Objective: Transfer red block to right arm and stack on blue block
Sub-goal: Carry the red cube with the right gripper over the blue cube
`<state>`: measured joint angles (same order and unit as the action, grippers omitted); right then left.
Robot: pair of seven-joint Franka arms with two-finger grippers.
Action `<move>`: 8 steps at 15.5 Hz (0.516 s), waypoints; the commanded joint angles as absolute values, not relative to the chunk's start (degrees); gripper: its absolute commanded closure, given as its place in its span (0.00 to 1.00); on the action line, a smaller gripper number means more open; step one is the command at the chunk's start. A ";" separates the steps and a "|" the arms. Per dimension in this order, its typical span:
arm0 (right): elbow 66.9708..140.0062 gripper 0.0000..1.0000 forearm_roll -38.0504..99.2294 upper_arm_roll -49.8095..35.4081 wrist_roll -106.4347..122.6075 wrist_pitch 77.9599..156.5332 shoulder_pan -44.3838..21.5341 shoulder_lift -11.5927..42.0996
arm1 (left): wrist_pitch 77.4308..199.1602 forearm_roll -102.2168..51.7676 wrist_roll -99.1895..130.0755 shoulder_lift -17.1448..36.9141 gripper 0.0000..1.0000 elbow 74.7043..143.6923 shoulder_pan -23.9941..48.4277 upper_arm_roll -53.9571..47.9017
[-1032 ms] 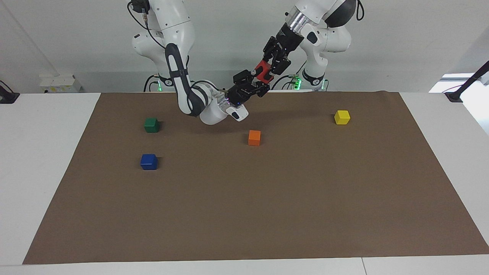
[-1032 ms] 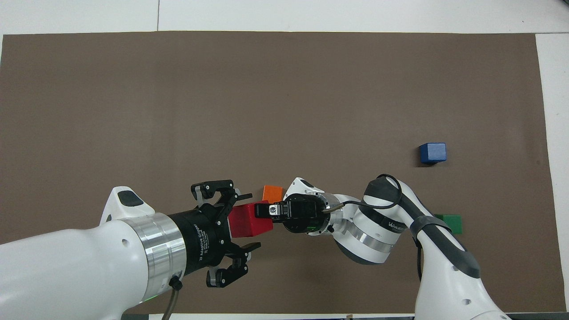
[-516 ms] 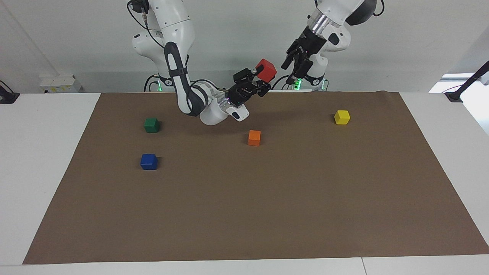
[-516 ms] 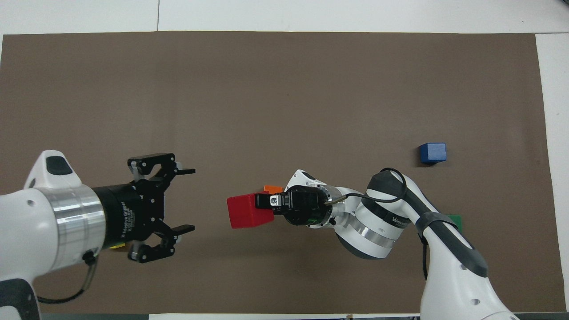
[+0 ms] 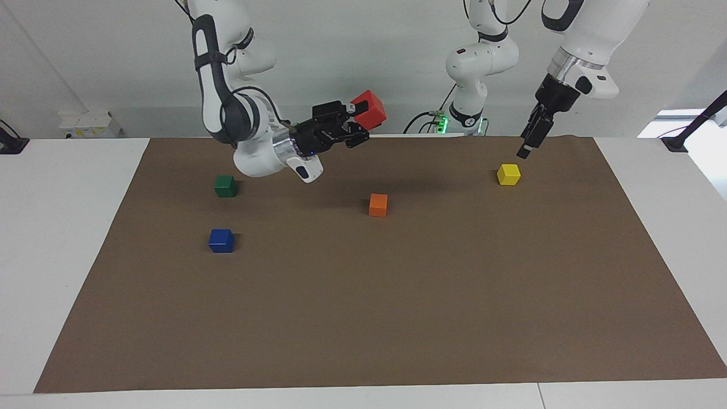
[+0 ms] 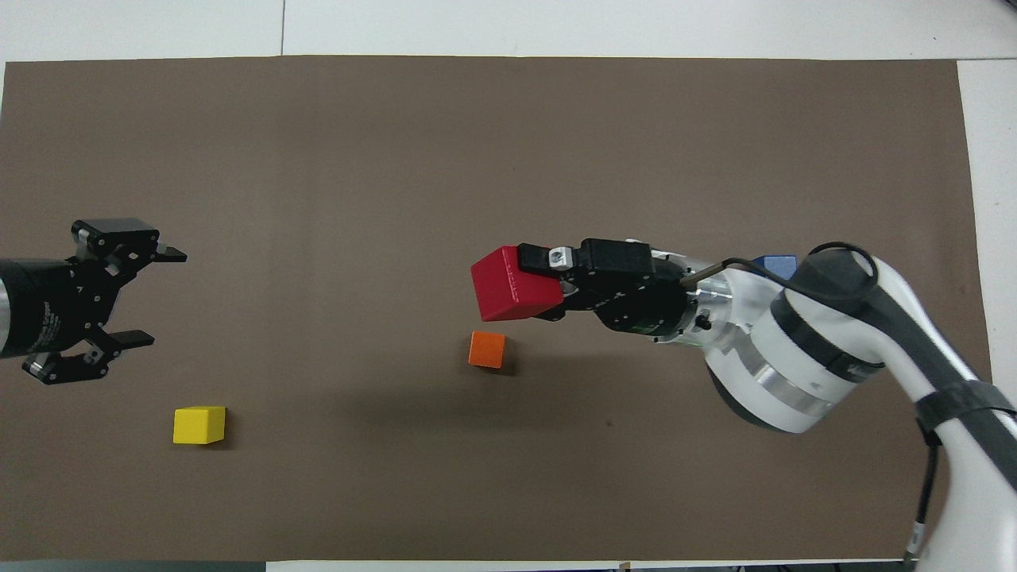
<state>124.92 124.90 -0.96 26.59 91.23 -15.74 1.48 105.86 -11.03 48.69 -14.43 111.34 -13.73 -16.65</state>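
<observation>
The right arm's black two-finger gripper [image 5: 359, 122] has its fingers clamped on the small glossy red cube [image 5: 369, 109], aloft over the brown mat, its wrist half-hiding the glossy dark blue cube [image 6: 777, 265] from overhead, while the left gripper [image 6: 151, 298], arm cut off at the frame edge, hangs spread and empty near the yellow cube [image 5: 508, 174].

Blocks: five, all small cubes, one per colour.
- red block [image 5: 369, 110]: one
- blue block [image 5: 221, 240]: one
- green block [image 5: 225, 186]: one
- orange block [image 5: 378, 205]: one
- yellow block [image 5: 508, 174]: one

Robot arms: two, white. Grippers: two, black, one per arm.
Brown mat [image 5: 397, 312]: one.
White table [image 5: 68, 227]: one.
</observation>
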 commanded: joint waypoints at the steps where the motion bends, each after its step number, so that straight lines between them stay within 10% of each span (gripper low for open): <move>1: 122.27 1.00 115.27 -1.49 22.08 96.66 -13.37 0.97 | 100.39 -1.96 30.57 -8.01 0.00 101.36 -16.33 -16.96; 8: 115.95 1.00 79.42 -1.14 8.99 102.74 -8.18 -2.28 | 90.28 8.35 6.51 -6.23 0.00 97.98 -16.88 -16.70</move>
